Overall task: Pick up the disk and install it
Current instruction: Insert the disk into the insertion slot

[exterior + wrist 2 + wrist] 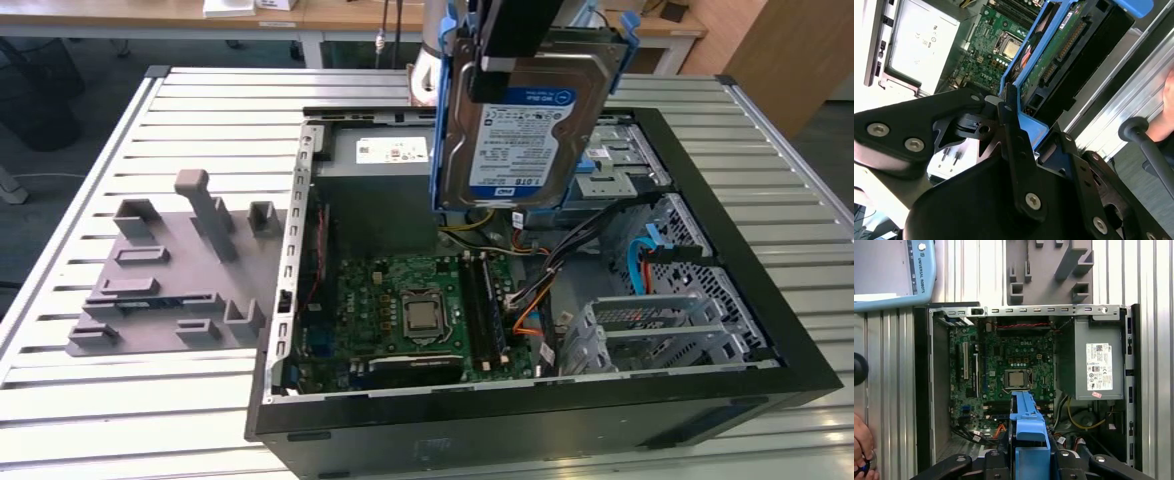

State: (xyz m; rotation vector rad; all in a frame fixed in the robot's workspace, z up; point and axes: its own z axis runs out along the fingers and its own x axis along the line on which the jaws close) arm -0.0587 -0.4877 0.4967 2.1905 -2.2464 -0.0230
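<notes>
Closest in the exterior view hangs the disk (527, 130), flat silver-grey metal with a blue-and-white label and blue plastic rails. It is upright above the open computer case (534, 425) and clear of its rim, and the gripper (514, 50) clamps it from above. Inside the case lie a green motherboard (414, 310), a grey metal box (380, 160) with a white sticker, loose cables (574, 245) and a perforated drive cage (667, 330). A grey moulded fixture (167, 275) sits beside the case on the slatted table (107, 400). In the second wrist view black fingers (1011, 135) pinch the blue rail, and the disk's green circuit board shows. In the first wrist view a hand (861, 445) lies outside the case wall.
</notes>
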